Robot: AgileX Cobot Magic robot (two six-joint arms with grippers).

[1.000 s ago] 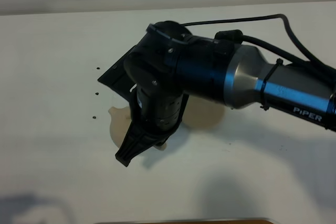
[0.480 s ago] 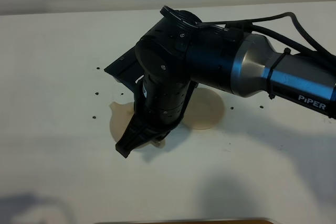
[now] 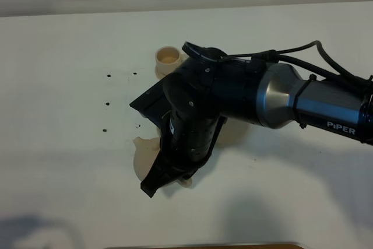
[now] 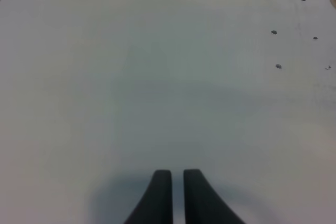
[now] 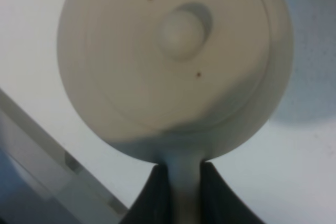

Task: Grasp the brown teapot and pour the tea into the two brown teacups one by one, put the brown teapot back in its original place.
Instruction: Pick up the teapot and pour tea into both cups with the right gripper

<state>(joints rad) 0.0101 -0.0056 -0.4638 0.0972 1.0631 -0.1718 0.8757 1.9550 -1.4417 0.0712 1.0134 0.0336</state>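
Beige ceramic fills the right wrist view: the teapot [image 5: 173, 72] is seen from above, with its lid [image 5: 157, 51] seated and the round knob [image 5: 181, 32] near the middle. The right hand [image 5: 181, 174] is clamped on the pot's loop handle [image 5: 184, 179], one dark finger pressed against each side of it.

From the high camera, the right arm [image 3: 256, 94] reaches across from the right and covers most of the pot. Only a pale side of the teapot [image 3: 143, 158] and its short spout [image 3: 138, 141] show from under the black wrist, left of the middle of the white tabletop [image 3: 64, 190]. Whether the pot rests on the tabletop or hangs just above it cannot be told.

One teacup [image 3: 168, 58] stands farther back, beside the upper edge of the arm and well apart from the pot, with a tan inside showing. A few dark specks [image 3: 108, 104] dot the tabletop to the left of the pot.

The left hand [image 4: 177, 190] shows only in its own wrist view. Its two dark fingers are drawn almost together with a thin slit between them, holding nothing, over bare white tabletop with the same sort of specks [image 4: 273, 32] far off.
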